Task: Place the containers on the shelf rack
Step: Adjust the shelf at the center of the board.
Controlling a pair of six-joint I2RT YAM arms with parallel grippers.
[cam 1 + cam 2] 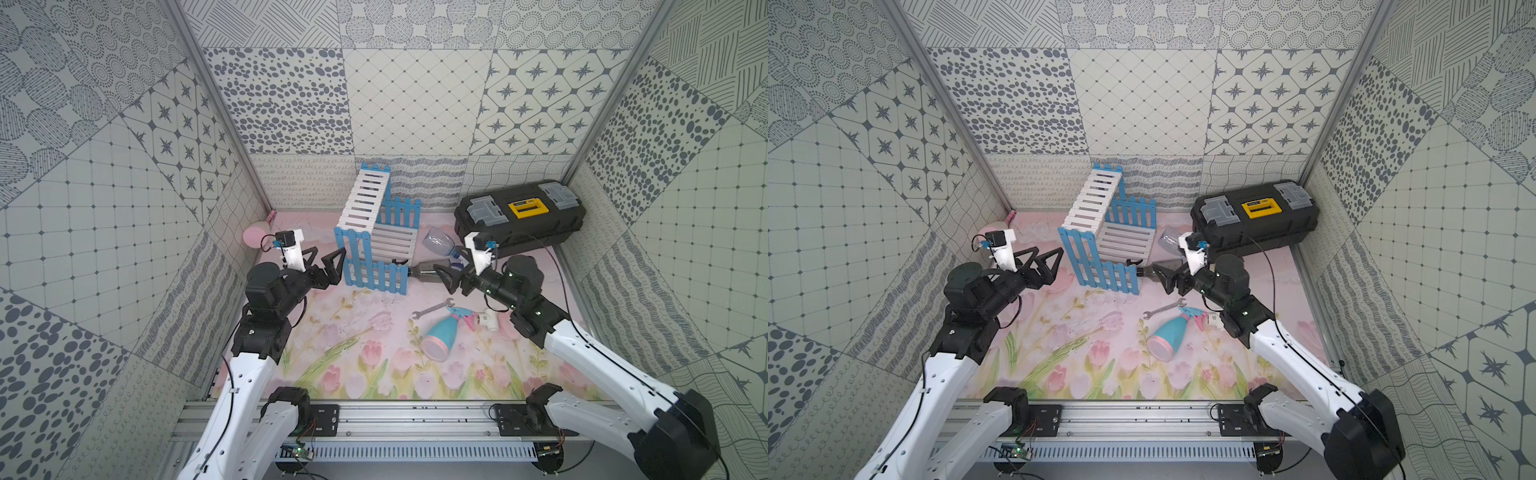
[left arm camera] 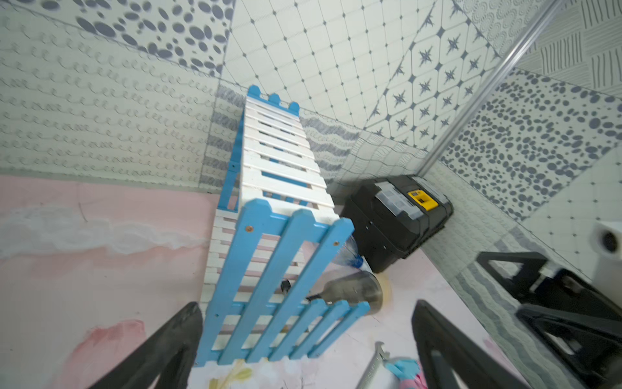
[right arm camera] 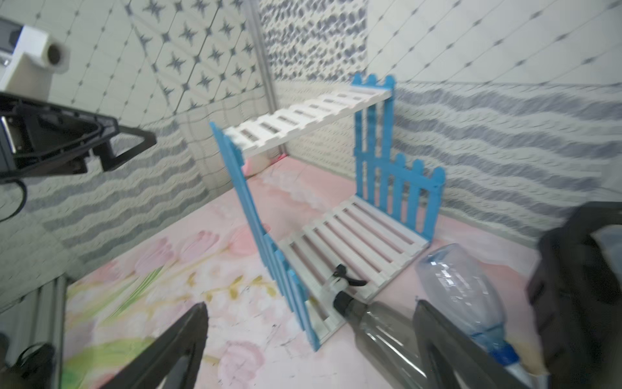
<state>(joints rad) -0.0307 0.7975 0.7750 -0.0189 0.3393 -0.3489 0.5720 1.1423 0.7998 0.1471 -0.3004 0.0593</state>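
The shelf rack, white slats with blue picket sides, stands at the back, both tiers bare. A smoky bottle lies at its right front corner, nozzle over the lower shelf's edge. Behind it lies a clear bottle with a blue collar. A teal bottle lies nearer the front, and a cream-pink one in the far left corner. My right gripper hangs open over the smoky bottle. My left gripper is open at the rack's left front side.
A black toolbox with a yellow handle fills the back right corner. A wrench and a white pipe fitting lie near the teal bottle. Patterned walls close in the mat on three sides.
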